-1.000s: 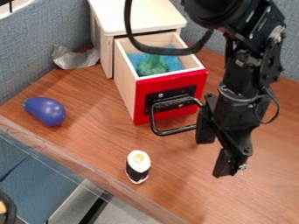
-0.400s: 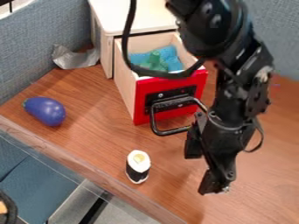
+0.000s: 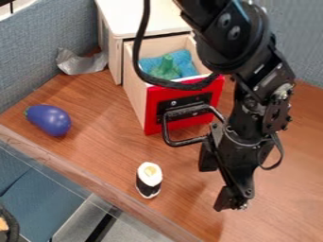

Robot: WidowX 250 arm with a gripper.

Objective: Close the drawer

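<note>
My gripper (image 3: 216, 183) hangs low over the table just in front and to the right of the drawer's handle, its two fingers spread apart with nothing between them. The drawer (image 3: 157, 106) has a red front and pale wooden sides, and stands pulled out of the white-topped wooden cabinet (image 3: 142, 18). A black metal handle (image 3: 184, 142) sticks out from its front; its right end passes close beside the gripper, and I cannot tell whether they touch. Inside the drawer lie a green object (image 3: 166, 68) and a blue cloth-like piece (image 3: 184, 61). The arm's cable crosses over the drawer's top.
A purple toy eggplant (image 3: 48, 120) lies on the left of the table. The sushi roll toy (image 3: 149, 180) stands near the front edge, left of the gripper. Crumpled silvery material (image 3: 80, 62) rests beside the cabinet, against the grey-blue partition (image 3: 38, 42).
Compared with one second ago, my gripper is a little lower, closer to the table top. The drawer, its handle and the toys stand where they were.
</note>
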